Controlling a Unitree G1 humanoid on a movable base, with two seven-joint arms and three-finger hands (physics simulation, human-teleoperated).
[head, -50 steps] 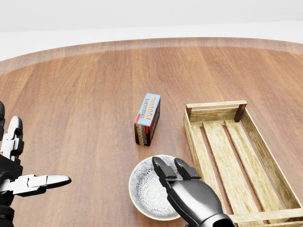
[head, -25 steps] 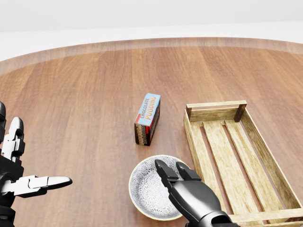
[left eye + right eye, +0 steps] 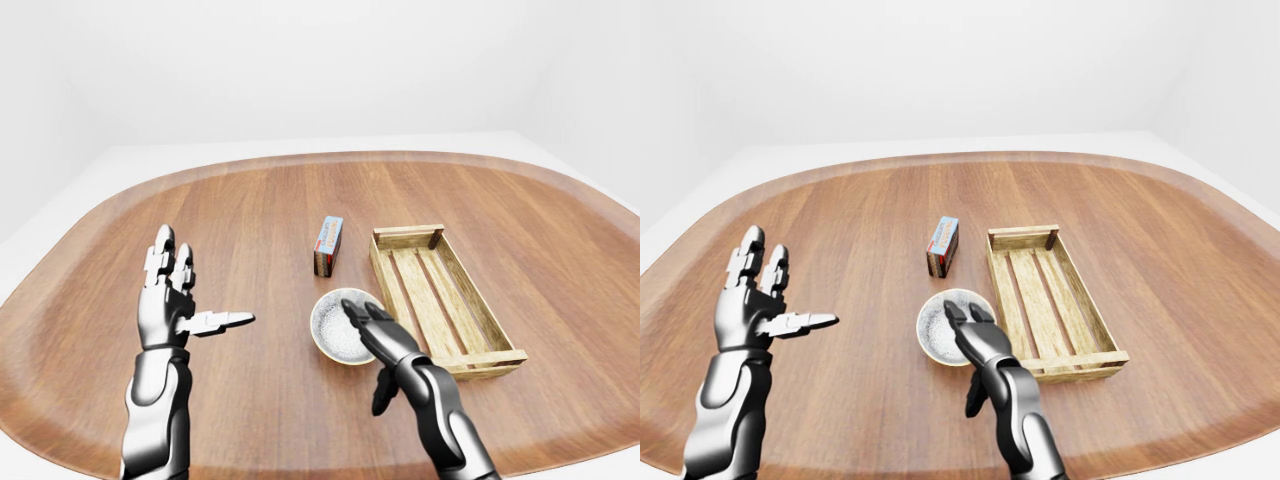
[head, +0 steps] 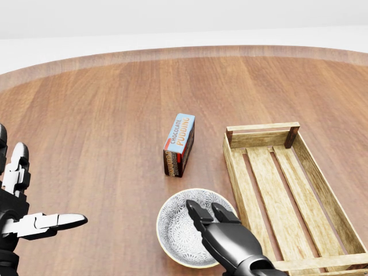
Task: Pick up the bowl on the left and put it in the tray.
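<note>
Bowl, grey-patterned ceramic (image 4: pixel 175 221), sits unmoved on the round wooden counter (image 4: pixel 103 115), just left of the empty slatted wooden tray (image 4: pixel 233 167). The right robot hand (image 4: pixel 230 244), fingers open over the bowl's right side, has slid slightly toward the head view's bottom since a second ago; likely no grasp yet. The left robot hand (image 3: pixel 168 300) stays spread wide, well apart.

Head view: close, angled down at table (image 4: pixel 86 115). Eye views: wider, nearly identical. All share bowl (image 4: pixel 174 229), tray (image 4: pixel 287 190).
</note>
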